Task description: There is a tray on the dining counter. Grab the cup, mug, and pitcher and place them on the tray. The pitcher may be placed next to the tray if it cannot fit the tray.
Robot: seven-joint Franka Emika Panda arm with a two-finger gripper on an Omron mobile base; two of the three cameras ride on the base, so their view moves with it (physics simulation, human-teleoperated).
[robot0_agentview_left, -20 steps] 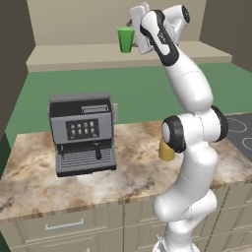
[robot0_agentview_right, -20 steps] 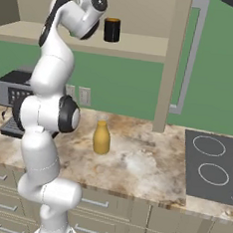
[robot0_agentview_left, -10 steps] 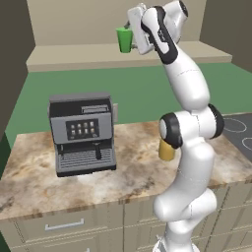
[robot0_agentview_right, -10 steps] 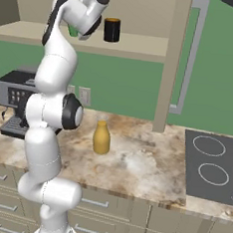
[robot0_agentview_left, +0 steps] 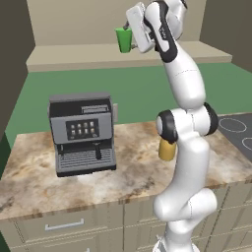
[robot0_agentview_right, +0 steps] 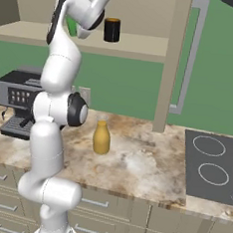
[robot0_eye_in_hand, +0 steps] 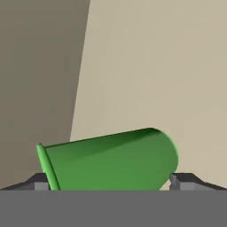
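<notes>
The green cup (robot0_agentview_left: 124, 40) stands upright on a beige wall shelf (robot0_agentview_left: 74, 56), and it also peeks out behind the arm (robot0_agentview_right: 71, 25). My gripper (robot0_agentview_left: 130, 35) is raised to it, open, with the cup (robot0_eye_in_hand: 111, 162) lying between the two fingertips (robot0_eye_in_hand: 39, 181); I cannot tell whether they touch it. The black mug (robot0_agentview_right: 111, 30) stands on the same shelf, to the right of the cup. The yellow-orange pitcher (robot0_agentview_right: 101, 137) stands on the marbled counter below, partly behind the arm (robot0_agentview_left: 166, 150). The tray and the dining counter are out of view.
A grey coffee machine (robot0_agentview_left: 83, 133) sits on the marbled counter with cream drawers (robot0_agentview_right: 149, 166). A dark cooktop (robot0_agentview_right: 211, 167) lies at the right. A beige upright post (robot0_agentview_right: 170, 63) rises from the counter beside the shelf.
The hand has edged left along the shelf, closer around the green cup. Its jaws stay open. The cup has shifted slightly left; mug and pitcher have not moved.
</notes>
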